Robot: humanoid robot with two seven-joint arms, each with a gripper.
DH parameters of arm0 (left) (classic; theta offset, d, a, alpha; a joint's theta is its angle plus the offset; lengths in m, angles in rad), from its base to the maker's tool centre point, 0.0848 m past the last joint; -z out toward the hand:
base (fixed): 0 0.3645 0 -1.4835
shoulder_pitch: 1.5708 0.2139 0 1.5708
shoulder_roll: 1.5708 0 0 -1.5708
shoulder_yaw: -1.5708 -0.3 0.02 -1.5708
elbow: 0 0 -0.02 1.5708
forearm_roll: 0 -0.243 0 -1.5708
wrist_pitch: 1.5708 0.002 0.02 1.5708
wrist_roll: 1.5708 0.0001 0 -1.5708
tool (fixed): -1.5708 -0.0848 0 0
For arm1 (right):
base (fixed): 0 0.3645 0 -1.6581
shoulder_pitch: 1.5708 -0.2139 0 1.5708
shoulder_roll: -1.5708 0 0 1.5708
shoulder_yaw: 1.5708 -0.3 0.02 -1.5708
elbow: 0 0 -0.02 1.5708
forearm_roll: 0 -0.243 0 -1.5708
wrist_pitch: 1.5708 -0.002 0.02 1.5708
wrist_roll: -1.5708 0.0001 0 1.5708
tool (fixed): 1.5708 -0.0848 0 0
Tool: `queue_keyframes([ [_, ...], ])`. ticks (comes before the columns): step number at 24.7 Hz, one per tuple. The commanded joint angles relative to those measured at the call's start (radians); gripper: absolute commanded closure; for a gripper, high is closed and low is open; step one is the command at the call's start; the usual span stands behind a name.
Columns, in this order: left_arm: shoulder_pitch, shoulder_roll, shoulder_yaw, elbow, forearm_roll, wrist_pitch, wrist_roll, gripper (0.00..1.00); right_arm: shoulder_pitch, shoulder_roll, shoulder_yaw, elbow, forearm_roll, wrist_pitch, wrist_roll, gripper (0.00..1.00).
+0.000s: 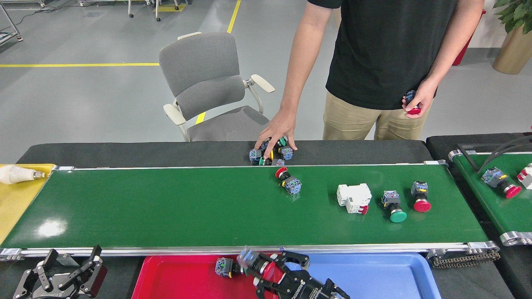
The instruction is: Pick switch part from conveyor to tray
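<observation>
Our right pincer [266, 270] hung over the red tray [174, 278], its fingers open around a switch part [253, 262] whose red cap faced us and whose blue-grey block pointed up and left toward the conveyor [166, 207]. Its long axis ran slantwise, from lower right to upper left. A second switch part with a green cap [228, 268] lay inside that red tray, long axis left to right, cap to the right, just beside the red-capped one. The blue tray [382, 276] sat to the right of the red one; we saw nothing in the part of it that showed.

On the conveyor we counted four things: a red-capped switch [288, 180] near the far rail, a white breaker block [354, 198], a green-capped switch [394, 205] and a red mushroom switch [419, 196]. These last two stood with caps toward us.

A person's hand [277, 132] rested on a small heap of switches [271, 153] on the black bench strip [124, 153] behind the belt; the other hand [417, 99] held a red-capped switch.

Our left pincer [62, 276] sat low at the left with its fingers spread apart and nothing between them. A bulb [16, 174] lay on the yellow surface [16, 199] at the far left.
</observation>
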Motion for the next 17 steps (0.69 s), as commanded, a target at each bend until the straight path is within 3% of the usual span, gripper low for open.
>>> queue_keyframes([
  [1, -0.017, 0.012, -0.019, -0.028, -0.008, -0.006, 0.003, 0.0, -0.01, 0.01, -0.009, -0.018, -0.007, -0.042, -0.004, 0.0],
  [4, -0.031, 0.009, -0.086, -0.086, -0.011, -0.004, -0.007, 0.0, 0.006, 0.007, -0.11, -0.049, -0.084, -0.028, -0.007, 0.0],
  [6, -0.034, 0.003, -0.134, -0.118, -0.023, 0.003, -0.009, 0.0, 0.082, 0.018, -0.27, -0.092, -0.128, 0.02, -0.007, 0.01],
  [9, -0.115, -0.02, -0.258, -0.132, -0.083, 0.029, -0.032, 0.0, 0.221, 0.09, -0.489, -0.142, -0.138, 0.128, -0.029, 0.01],
  [12, -0.221, -0.106, -0.393, -0.123, -0.163, 0.085, -0.109, 0.0, 0.31, 0.113, -0.624, -0.147, -0.136, 0.236, -0.107, 0.01],
  [17, -0.357, -0.313, -0.514, 0.026, -0.349, 0.092, -0.136, 0.0, 0.288, 0.105, -0.609, -0.138, -0.099, 0.449, -0.101, 0.01],
])
